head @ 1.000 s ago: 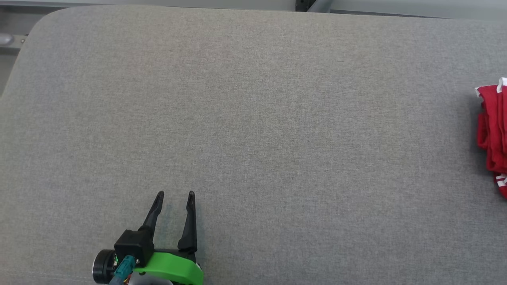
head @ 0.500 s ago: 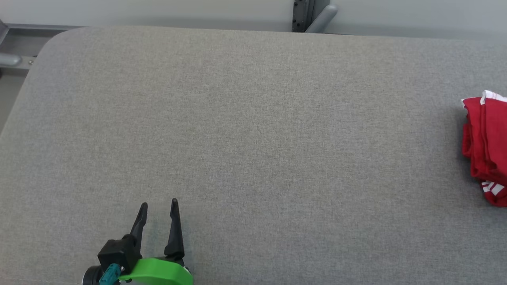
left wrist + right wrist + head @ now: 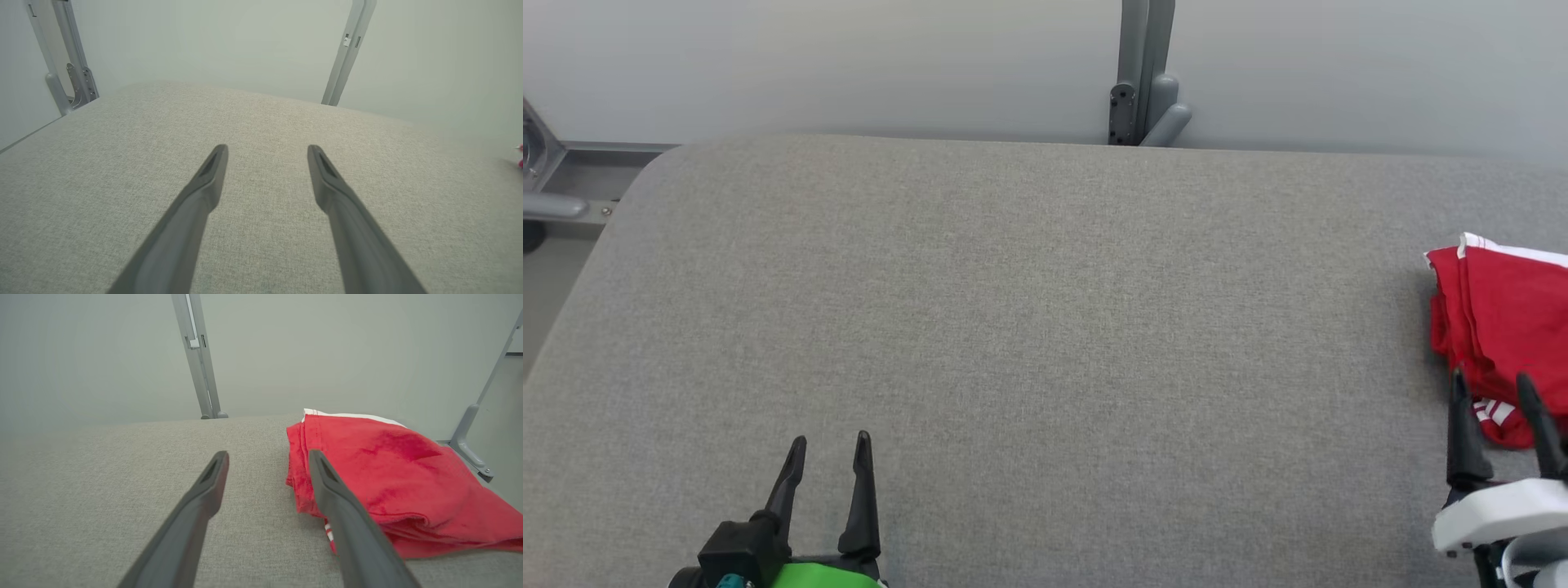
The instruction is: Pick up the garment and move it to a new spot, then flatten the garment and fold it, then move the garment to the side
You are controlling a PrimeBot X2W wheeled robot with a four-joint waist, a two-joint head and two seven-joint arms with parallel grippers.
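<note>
Grey padded table (image 3: 1045, 327), folded red garment (image 3: 1503, 310) at its right edge.

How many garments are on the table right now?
1. The red garment lies folded at the table's right end, just ahead of the right gripper. Others may lie out of frame.
</note>
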